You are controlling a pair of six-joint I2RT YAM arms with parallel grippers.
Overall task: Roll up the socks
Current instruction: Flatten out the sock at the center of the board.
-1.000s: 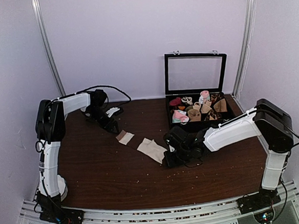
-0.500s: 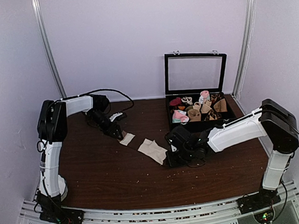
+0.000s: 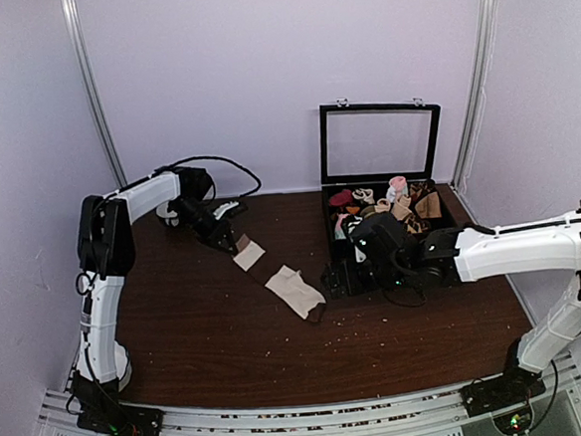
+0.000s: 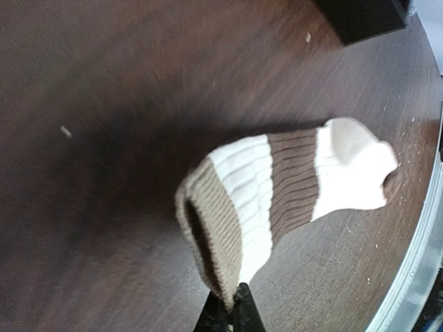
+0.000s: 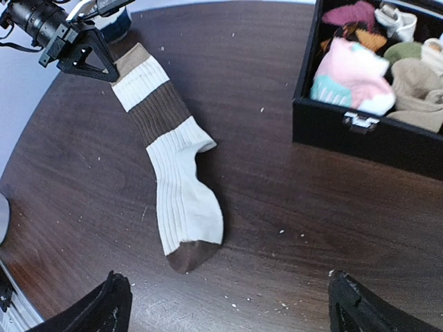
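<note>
The left end effector (image 3: 237,245) is clenched on the cuff of the sock (image 5: 169,159), upper left.
The right end effector (image 5: 232,304) is released, hovering above the table (image 5: 277,207) near the toe.

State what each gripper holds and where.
The left gripper pinches the cream ribbed fabric sock with brown bands by its tan cuff edge. The right gripper is open, holding nothing.

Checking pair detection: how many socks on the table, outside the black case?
1: cream-and-brown striped ribbed sock, cuff pinched by left gripper; a second may hide beneath.
</note>
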